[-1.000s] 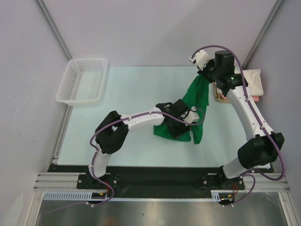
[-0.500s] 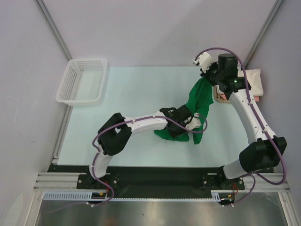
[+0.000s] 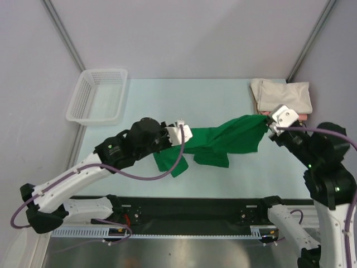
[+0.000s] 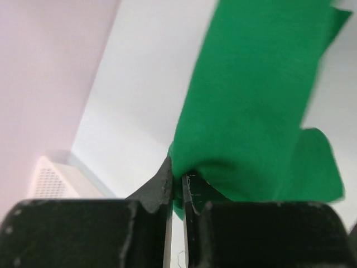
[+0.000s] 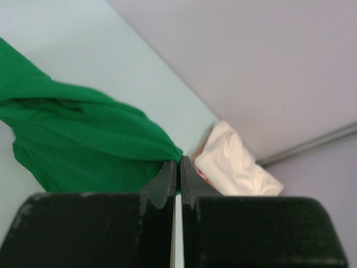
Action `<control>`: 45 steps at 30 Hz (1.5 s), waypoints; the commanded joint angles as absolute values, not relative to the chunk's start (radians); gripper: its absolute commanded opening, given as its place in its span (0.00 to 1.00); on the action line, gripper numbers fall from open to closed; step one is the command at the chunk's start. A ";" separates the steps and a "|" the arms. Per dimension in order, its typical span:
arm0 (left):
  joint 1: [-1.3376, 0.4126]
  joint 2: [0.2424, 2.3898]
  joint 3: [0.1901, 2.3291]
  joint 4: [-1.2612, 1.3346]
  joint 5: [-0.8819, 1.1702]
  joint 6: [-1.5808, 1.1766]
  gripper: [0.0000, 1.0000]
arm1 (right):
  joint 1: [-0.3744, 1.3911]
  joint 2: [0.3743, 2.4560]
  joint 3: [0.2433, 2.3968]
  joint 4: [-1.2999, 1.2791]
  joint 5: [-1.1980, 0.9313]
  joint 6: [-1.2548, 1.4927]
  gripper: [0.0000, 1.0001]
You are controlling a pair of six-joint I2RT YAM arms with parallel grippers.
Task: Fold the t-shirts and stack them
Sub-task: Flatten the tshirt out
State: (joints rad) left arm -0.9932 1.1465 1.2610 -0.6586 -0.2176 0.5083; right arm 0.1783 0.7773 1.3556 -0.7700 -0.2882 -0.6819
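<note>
The bright green t-shirt hangs stretched above the table between both grippers. My left gripper is shut on its left end, and the left wrist view shows green cloth pinched between the jaw tips. My right gripper is shut on the shirt's right end; in the right wrist view the cloth bunches into the closed tips. A loose part of the shirt droops near the middle. The folded cream t-shirt lies at the back right corner, on top of a salmon-pink one, of which only an edge shows.
A white mesh basket stands at the table's back left corner. Grey walls and metal posts enclose the table at the back and sides. The black rail with the arm bases runs along the near edge.
The left gripper closed on the green shirt. Both arms moved up and apart, lifting the shirt off the table and stretching it between them. The cream shirt is now uncovered.
</note>
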 commanded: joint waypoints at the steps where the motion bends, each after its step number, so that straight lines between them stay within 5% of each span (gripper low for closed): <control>1: -0.967 1.066 1.160 -0.608 -0.315 0.632 0.12 | 0.178 0.753 1.312 -0.813 -0.361 -0.592 0.00; 7: -0.675 1.260 1.067 -0.385 -0.163 0.762 0.22 | 0.158 0.981 1.198 -0.571 -0.319 -0.580 0.00; 8: -0.639 1.341 1.097 -0.370 -0.161 0.741 0.28 | 0.153 1.080 1.186 -0.495 -0.315 -0.594 0.00; 9: -0.579 1.414 1.180 -0.359 -0.175 0.723 0.49 | 0.150 1.136 1.184 -0.473 -0.302 -0.594 0.00; 12: -0.517 1.678 1.457 -0.399 -0.256 0.606 0.61 | 0.130 1.357 1.239 -0.419 -0.293 -0.566 0.00; 16: -0.506 1.750 1.652 -0.515 -0.172 0.468 0.60 | 0.101 1.468 1.287 -0.373 -0.296 -0.563 0.00; 22: -0.606 1.635 1.502 -0.688 0.054 0.420 0.43 | 0.068 1.497 1.299 -0.382 -0.302 -0.566 0.00; 33: -0.684 1.611 1.207 -0.793 0.238 0.327 0.58 | 0.069 1.456 1.278 -0.410 -0.336 -0.549 0.00; 45: -0.686 1.812 1.215 -0.747 0.170 0.324 0.56 | 0.072 1.381 1.224 -0.431 -0.330 -0.561 0.00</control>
